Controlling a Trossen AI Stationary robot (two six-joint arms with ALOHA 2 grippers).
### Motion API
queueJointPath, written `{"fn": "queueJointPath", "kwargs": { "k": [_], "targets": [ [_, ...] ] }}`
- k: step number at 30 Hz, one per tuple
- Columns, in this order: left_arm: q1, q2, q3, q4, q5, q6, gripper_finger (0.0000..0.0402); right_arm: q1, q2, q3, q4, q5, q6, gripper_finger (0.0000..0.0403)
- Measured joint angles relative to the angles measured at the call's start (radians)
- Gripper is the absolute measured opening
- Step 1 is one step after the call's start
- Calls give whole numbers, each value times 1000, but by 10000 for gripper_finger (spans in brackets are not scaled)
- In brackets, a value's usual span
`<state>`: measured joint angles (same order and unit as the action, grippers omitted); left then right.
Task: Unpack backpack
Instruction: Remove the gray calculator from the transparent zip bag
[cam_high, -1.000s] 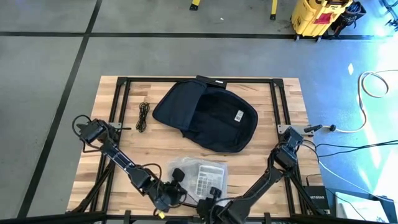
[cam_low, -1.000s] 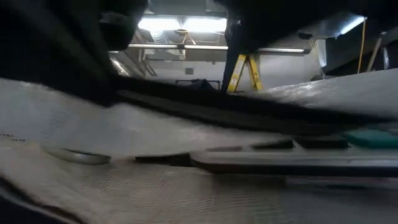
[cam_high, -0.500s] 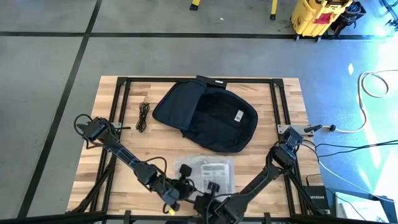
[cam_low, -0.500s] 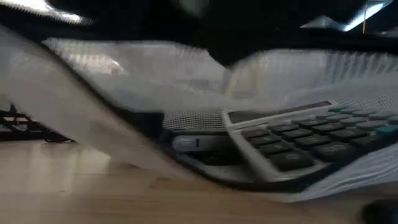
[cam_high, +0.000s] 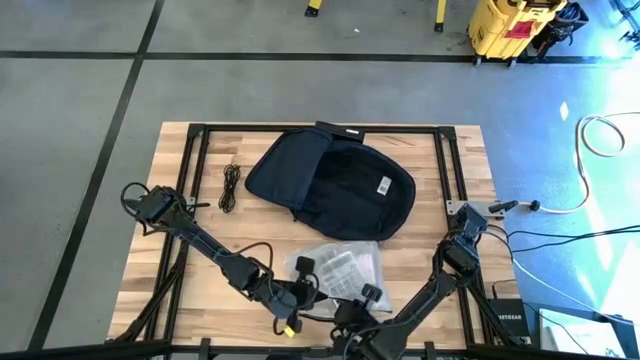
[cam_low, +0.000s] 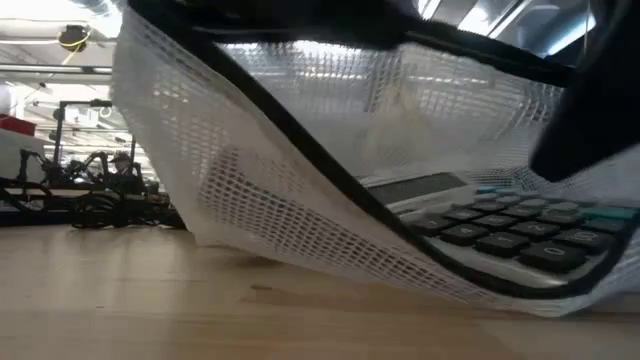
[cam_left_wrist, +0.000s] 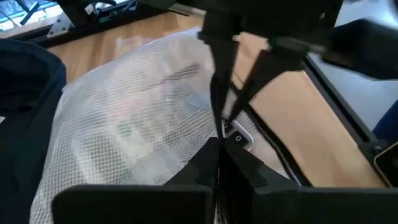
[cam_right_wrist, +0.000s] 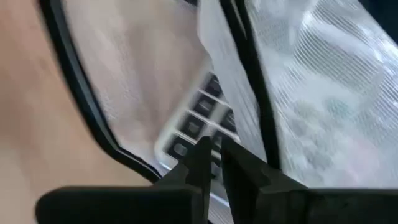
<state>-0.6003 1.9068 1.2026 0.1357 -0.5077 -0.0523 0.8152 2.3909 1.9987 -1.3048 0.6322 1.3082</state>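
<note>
Since one second ago the white mesh pouch (cam_high: 344, 269) has shifted a little toward the backpack and lifted at its near edge, and both grippers have moved with it toward the table's right side.

On the left of the wooden table (cam_high: 180, 215) a small dark cable (cam_high: 231, 186) lies toward the far side, just left of the backpack. The left gripper (cam_high: 301, 291) is at the near left edge of the pouch; its jaws are together, clamped on the black trim of the pouch, as the left wrist view shows (cam_left_wrist: 219, 163).

In the middle, the backpack (cam_high: 335, 187) lies flat on the far half of the table with its flap open to the left and a white label on its front. The pouch is just beside its near edge, and a calculator (cam_low: 505, 215) lies inside the mesh.

The right gripper (cam_high: 368, 297) is at the near right edge of the pouch, its jaws nearly together over the pouch's open mouth.
</note>
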Motion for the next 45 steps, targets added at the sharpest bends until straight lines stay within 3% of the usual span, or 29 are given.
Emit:
{"fn": "queueJointPath", "kwargs": {
  "k": [8,18,24,35,41,45],
  "targets": [
    [17,14,0,62,-38,-8,0,-4,0,-3,-153,0,26,13],
    [20,102,37,112,-24,-19,0,-10,-31,-99,-86,-15,39,0],
    [28,101,38,118,-69,7,0,-11,-64,-197,-50,-5,55,0],
    [93,100,38,155,-33,6,0,-11,-272,-510,177,64,77,0],
    [145,100,38,162,-6,7,0,-11,-396,-729,416,93,78,0],
    [152,100,38,161,4,4,0,-11,-432,-790,575,94,77,0]
  ]
}}
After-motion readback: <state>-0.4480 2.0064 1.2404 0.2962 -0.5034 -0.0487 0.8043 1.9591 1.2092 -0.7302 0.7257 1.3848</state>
